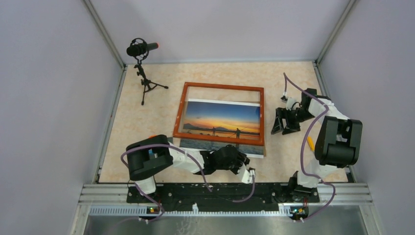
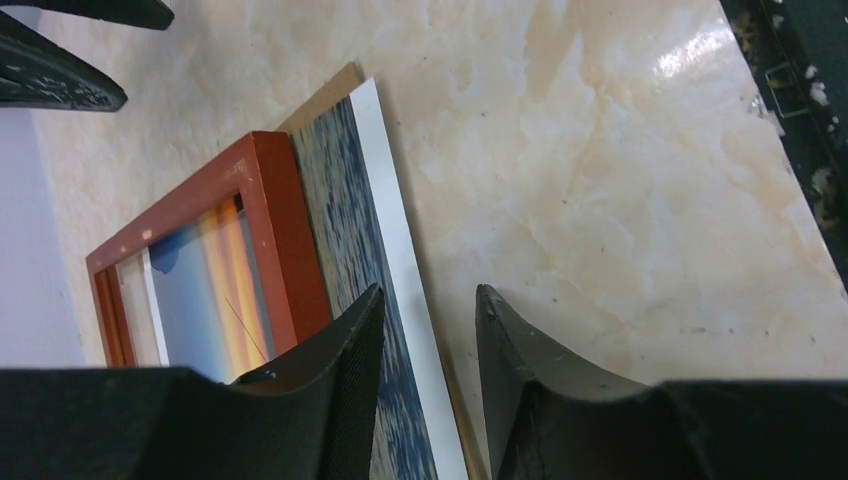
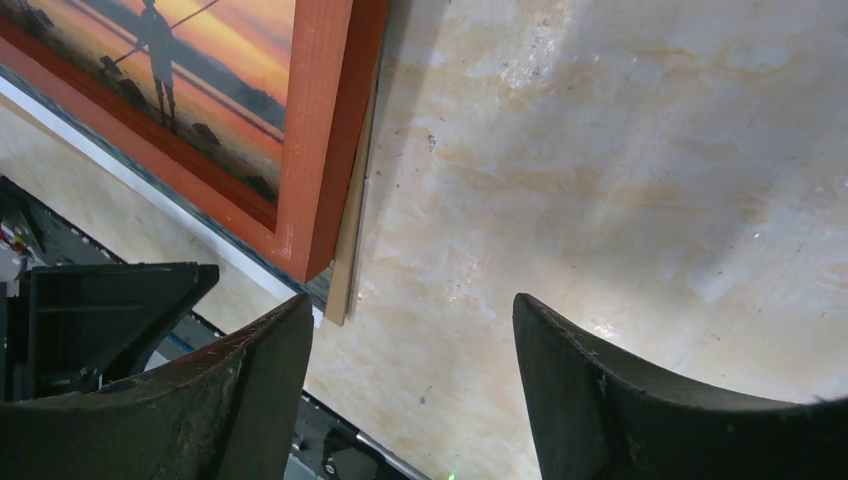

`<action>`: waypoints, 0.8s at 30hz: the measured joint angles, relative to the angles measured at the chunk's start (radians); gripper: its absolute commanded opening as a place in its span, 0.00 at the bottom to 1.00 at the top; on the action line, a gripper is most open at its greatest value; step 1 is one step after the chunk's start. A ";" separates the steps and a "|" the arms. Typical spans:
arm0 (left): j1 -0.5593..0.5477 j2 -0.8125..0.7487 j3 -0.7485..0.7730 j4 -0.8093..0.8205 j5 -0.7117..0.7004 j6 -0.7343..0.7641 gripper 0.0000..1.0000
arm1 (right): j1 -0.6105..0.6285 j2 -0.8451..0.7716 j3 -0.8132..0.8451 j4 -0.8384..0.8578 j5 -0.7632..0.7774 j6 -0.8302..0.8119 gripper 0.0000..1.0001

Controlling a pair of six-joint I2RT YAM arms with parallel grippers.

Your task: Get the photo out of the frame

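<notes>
The frame [image 1: 222, 87], with its reddish-brown wooden border, lies flat mid-table. The sunset photo [image 1: 222, 117] shows through it and sticks out past its near side on a brown backboard [image 2: 330, 92]. My left gripper [image 1: 243, 164] is at that near right corner. In the left wrist view its jaws [image 2: 430, 300] are partly open and straddle the photo's white edge [image 2: 385, 180], one finger over the blue water [image 2: 345, 200] beside the frame [image 2: 280, 230], the other over bare table. My right gripper [image 1: 285, 128] stands open on the table, right of the frame [image 3: 325, 130], holding nothing [image 3: 410, 305].
A black microphone on a small tripod [image 1: 143, 51] stands at the back left. Grey walls enclose the table on three sides. A black rail [image 1: 220, 191] with the arm bases runs along the near edge.
</notes>
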 measured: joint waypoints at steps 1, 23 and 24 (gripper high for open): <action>-0.003 0.008 0.002 0.013 -0.005 0.000 0.42 | 0.000 0.000 0.000 0.005 0.000 0.006 0.72; -0.054 0.191 0.068 0.241 -0.200 -0.002 0.28 | 0.000 -0.099 -0.052 0.048 0.026 0.033 0.72; -0.055 0.195 0.073 0.241 -0.204 -0.005 0.25 | 0.000 -0.101 -0.052 0.048 0.026 0.033 0.72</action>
